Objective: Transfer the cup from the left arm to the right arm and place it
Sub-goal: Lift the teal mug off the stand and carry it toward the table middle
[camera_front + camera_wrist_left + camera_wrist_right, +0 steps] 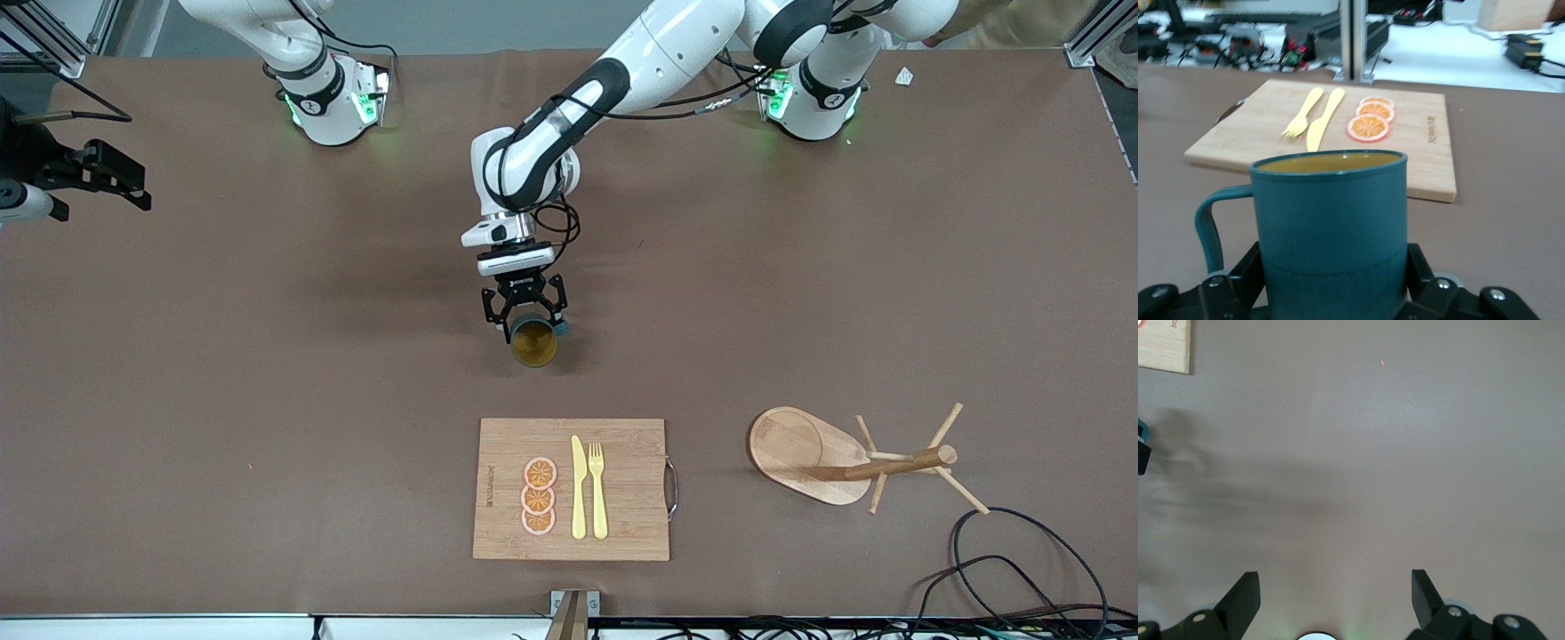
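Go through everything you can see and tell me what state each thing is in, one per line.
cup: gripped at its base, mouth tipped toward the front camera, over bare table
left gripper: shut on the cup
right gripper: open, holding nothing, waiting at the right arm's end of the table
cutting board: flat on the table
knife: lying on the board
fork: lying beside the knife
orange slices: three in a row on the board
peg rack: standing, pegs bare

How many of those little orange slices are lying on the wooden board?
3. The orange slices lie in a row on the cutting board, beside the yellow knife: one farthest from the front camera, one in the middle, one nearest. None looks hidden.
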Available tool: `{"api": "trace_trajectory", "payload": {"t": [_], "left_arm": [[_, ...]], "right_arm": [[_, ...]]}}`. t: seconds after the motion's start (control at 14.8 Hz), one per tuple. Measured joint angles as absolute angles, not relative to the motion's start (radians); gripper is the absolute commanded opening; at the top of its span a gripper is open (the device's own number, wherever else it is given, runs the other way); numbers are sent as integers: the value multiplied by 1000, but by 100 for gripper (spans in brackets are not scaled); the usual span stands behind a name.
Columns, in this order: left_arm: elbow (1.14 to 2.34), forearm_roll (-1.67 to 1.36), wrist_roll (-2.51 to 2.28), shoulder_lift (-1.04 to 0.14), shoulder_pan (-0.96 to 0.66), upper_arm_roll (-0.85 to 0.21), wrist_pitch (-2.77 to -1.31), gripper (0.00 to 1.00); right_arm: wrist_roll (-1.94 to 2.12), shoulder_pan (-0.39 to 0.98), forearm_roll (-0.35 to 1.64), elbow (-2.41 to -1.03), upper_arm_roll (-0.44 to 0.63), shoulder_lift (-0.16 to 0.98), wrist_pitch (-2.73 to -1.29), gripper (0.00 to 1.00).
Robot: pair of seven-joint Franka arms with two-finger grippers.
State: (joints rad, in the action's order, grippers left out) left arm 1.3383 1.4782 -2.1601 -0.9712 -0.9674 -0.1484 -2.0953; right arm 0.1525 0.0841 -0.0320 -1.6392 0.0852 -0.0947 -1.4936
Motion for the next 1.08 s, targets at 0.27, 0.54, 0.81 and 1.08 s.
{"api": "trace_trajectory", "payload": {"t": [0.27,0.54,0.81,1.08], "left_arm": [[1338,1606,-2166,-976,-979,-149,-2096,69],[1344,1806,-2355,-1026,-1028,-149,-1999,69],[1347,1958,-2476,-1103,-1036,-146,-1927,71],[1347,1994,-2494,-1125,-1036,-145,-1906,99]], "right_arm": [[153,84,-30,-1639,85,-95,-1491,100],[153,85,-29,-1639,84,-95,-1491,100],[153,87,-28,-1639,83,-95,-1492,100],[153,87,-21,-1639,84,-95,-1491,100]]}}
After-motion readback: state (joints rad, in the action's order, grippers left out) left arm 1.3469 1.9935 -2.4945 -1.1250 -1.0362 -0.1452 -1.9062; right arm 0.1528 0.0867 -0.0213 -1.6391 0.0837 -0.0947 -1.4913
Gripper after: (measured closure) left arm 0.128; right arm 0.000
